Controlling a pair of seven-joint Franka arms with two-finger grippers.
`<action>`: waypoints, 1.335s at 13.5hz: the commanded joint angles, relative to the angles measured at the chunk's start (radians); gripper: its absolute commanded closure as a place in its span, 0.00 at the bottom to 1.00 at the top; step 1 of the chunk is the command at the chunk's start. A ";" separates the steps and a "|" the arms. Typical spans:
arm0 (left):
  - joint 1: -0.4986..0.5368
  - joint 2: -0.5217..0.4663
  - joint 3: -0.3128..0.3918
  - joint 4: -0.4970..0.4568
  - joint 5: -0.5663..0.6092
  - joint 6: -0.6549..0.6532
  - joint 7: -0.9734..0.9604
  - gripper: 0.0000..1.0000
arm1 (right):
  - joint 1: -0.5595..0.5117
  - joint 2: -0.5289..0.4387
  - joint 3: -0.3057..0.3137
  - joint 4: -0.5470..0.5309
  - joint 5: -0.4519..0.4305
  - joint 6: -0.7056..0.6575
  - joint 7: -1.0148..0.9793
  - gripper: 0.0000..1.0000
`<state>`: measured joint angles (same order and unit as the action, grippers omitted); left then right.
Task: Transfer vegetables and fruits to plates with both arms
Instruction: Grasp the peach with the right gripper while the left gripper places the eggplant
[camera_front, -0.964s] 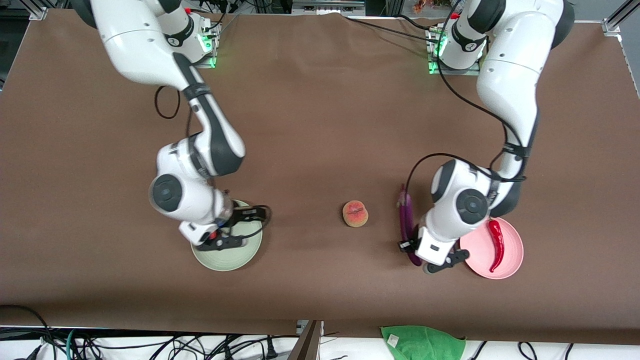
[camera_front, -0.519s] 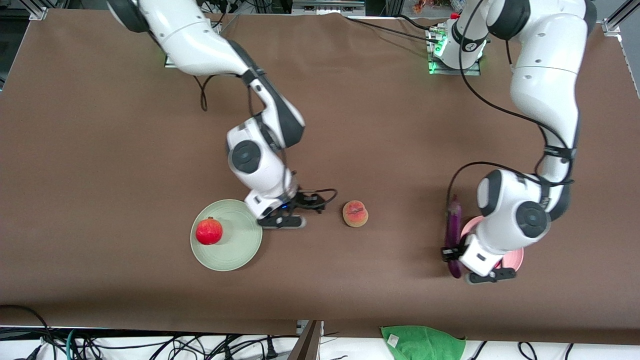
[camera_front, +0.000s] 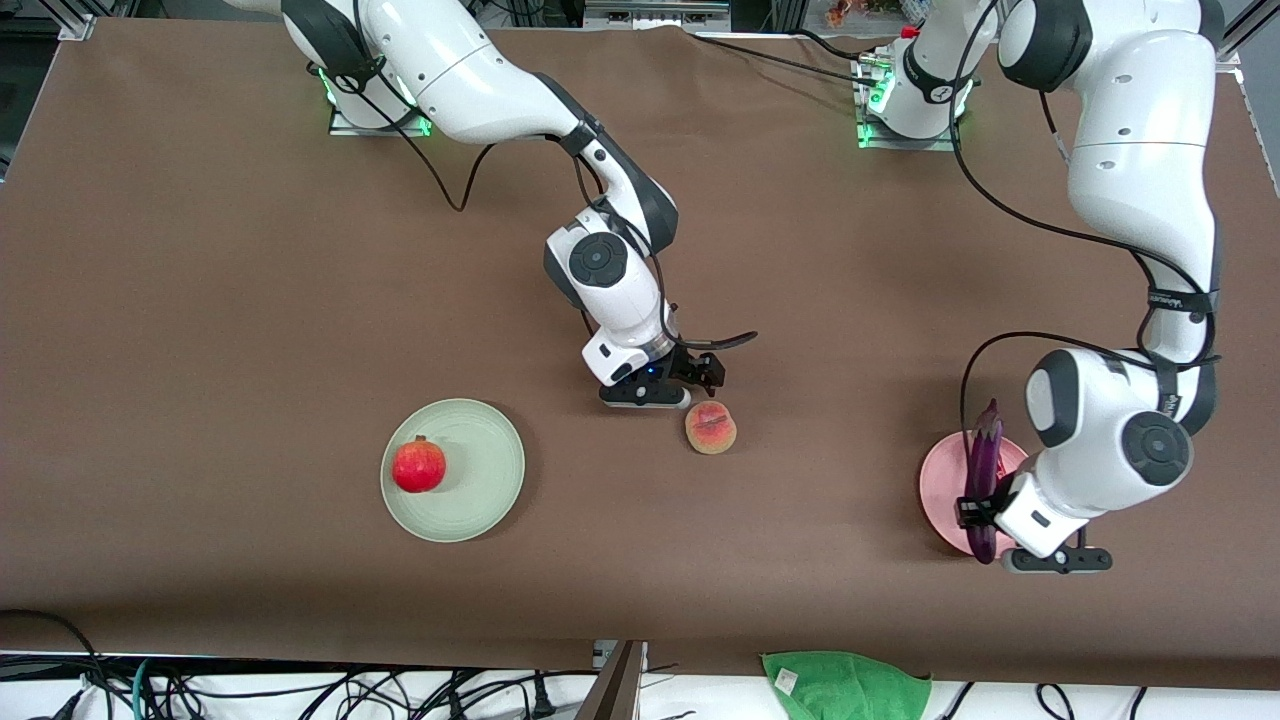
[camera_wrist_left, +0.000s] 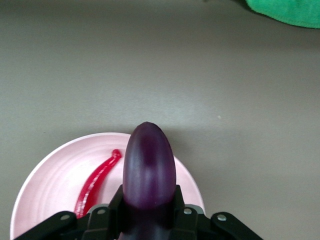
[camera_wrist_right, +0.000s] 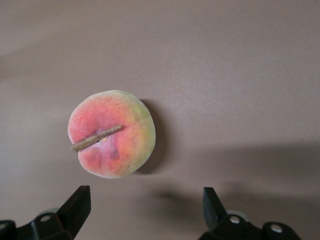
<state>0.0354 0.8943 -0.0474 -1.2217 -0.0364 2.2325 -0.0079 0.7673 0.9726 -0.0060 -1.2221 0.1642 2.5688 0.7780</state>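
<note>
My left gripper (camera_front: 984, 518) is shut on the long purple eggplant (camera_front: 983, 462), holding it over the pale pink plate (camera_front: 938, 490). In the left wrist view the eggplant (camera_wrist_left: 149, 165) juts out from between the fingers above the pink plate (camera_wrist_left: 50, 185), where the red chili pepper (camera_wrist_left: 95, 182) lies. My right gripper (camera_front: 697, 375) hangs open just over the table beside the orange-pink peach (camera_front: 711, 428). The peach (camera_wrist_right: 112, 134) lies ahead of my right gripper (camera_wrist_right: 145, 200), outside the spread fingers. The red pomegranate (camera_front: 418, 465) rests on the mint green plate (camera_front: 485, 480).
A green cloth (camera_front: 845, 685) lies off the table's edge nearest the front camera, and the green cloth (camera_wrist_left: 290, 10) also shows in the left wrist view. Cables hang below that edge. Brown tabletop (camera_front: 250, 300) spreads around both plates.
The right arm left the green plate, where the pomegranate now sits, and swung over to the peach. The left arm carried the eggplant from beside the pink plate to over it.
</note>
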 joint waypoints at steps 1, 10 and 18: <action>0.001 -0.012 0.015 -0.019 -0.053 -0.008 0.055 0.88 | 0.010 0.041 -0.014 0.047 -0.026 0.039 0.021 0.01; 0.000 0.017 0.015 -0.032 -0.083 0.018 0.058 0.43 | 0.050 0.178 -0.042 0.159 -0.026 0.250 0.023 0.01; 0.006 -0.012 0.014 -0.027 -0.085 0.000 0.055 0.00 | 0.040 0.166 -0.078 0.159 -0.026 0.245 -0.026 0.94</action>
<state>0.0413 0.9124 -0.0393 -1.2451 -0.0902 2.2434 0.0217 0.8089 1.1296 -0.0598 -1.0879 0.1488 2.8228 0.7666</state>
